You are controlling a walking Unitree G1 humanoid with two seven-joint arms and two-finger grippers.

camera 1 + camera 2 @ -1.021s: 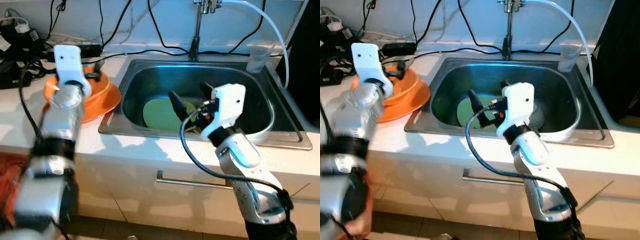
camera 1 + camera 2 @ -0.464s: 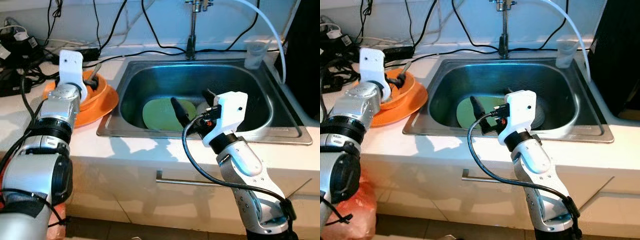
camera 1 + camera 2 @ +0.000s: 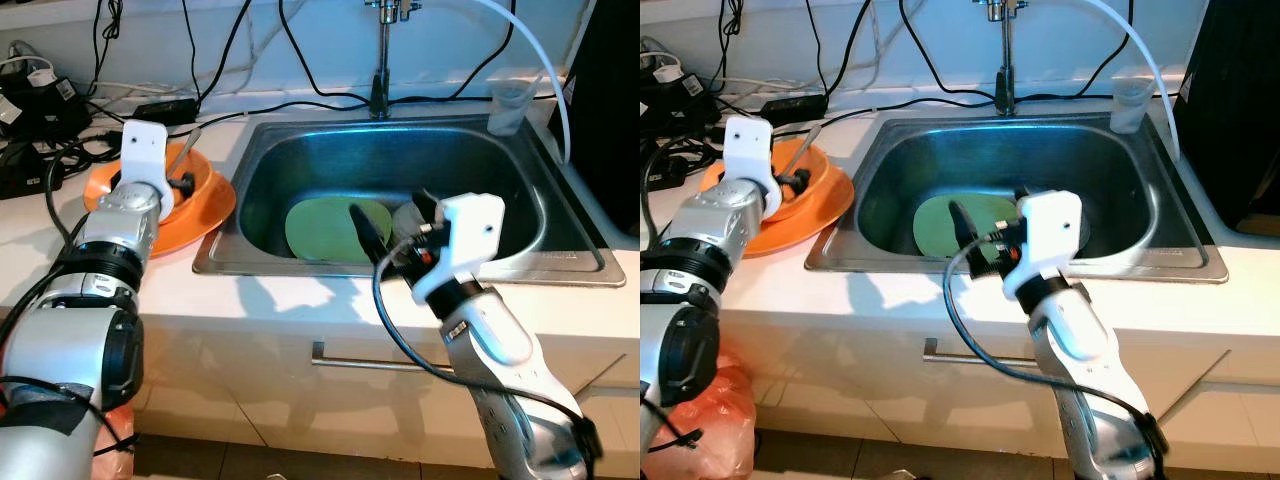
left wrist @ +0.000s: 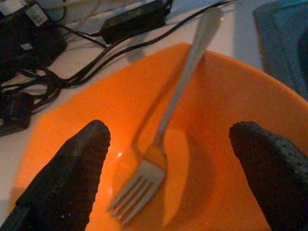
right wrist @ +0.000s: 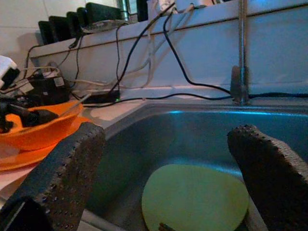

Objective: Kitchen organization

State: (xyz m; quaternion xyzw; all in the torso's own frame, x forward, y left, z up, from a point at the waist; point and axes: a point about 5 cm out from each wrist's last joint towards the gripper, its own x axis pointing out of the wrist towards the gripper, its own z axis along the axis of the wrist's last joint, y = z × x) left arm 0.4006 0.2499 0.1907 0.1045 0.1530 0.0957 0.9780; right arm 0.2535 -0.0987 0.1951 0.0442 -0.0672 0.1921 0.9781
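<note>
Left of frame, left gripper (image 4: 163, 159) wide open, empty, over fork (image 4: 166, 130) in orange bowl (image 3: 205, 195); stiff, slippery, best pinched mid-handle. Right gripper (image 3: 390, 235) open, empty, above sink (image 3: 300, 135).

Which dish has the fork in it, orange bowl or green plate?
The orange bowl on the counter left of the sink holds the fork, between the open left gripper fingers. The green plate lies in the sink.
</note>
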